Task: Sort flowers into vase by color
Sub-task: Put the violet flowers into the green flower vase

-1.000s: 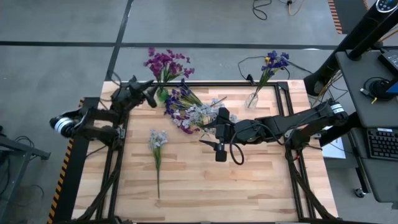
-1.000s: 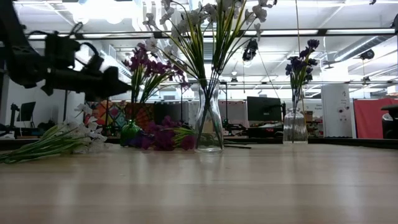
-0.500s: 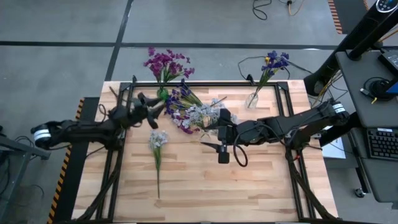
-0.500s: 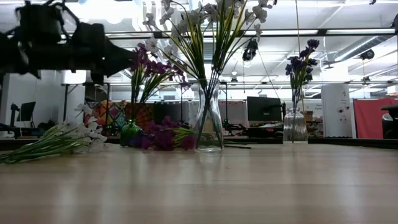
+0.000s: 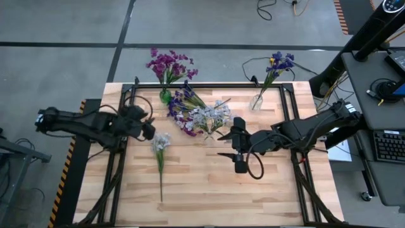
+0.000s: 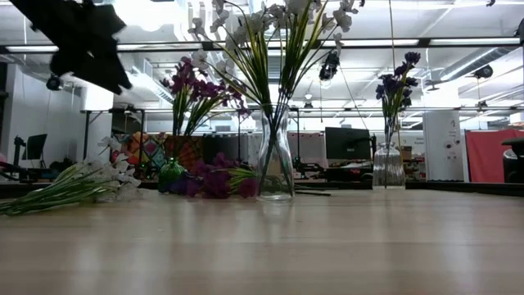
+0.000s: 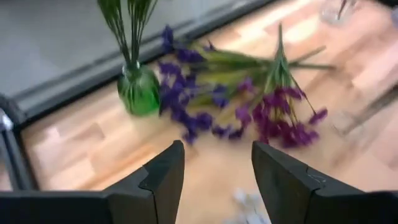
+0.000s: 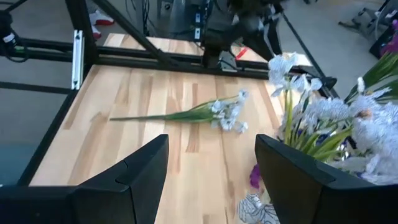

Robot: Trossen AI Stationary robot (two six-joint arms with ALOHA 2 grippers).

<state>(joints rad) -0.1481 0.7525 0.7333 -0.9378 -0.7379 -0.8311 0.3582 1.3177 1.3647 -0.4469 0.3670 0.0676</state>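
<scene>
Both arms are dark, near-black, built of slim jointed segments. The left arm (image 5: 88,123), at the left of the high view, ends in a pale ring-shaped joint cap at its base end. The right arm (image 5: 304,130), at right of centre, carries a similar pale cap at its base and a black cable looping below its wrist. The left gripper (image 7: 214,177) has two matte black, angular, wedge-shaped fingers (image 7: 163,177). The right gripper (image 8: 211,168) shows the same broad black fingers (image 8: 140,168) with bevelled edges.
</scene>
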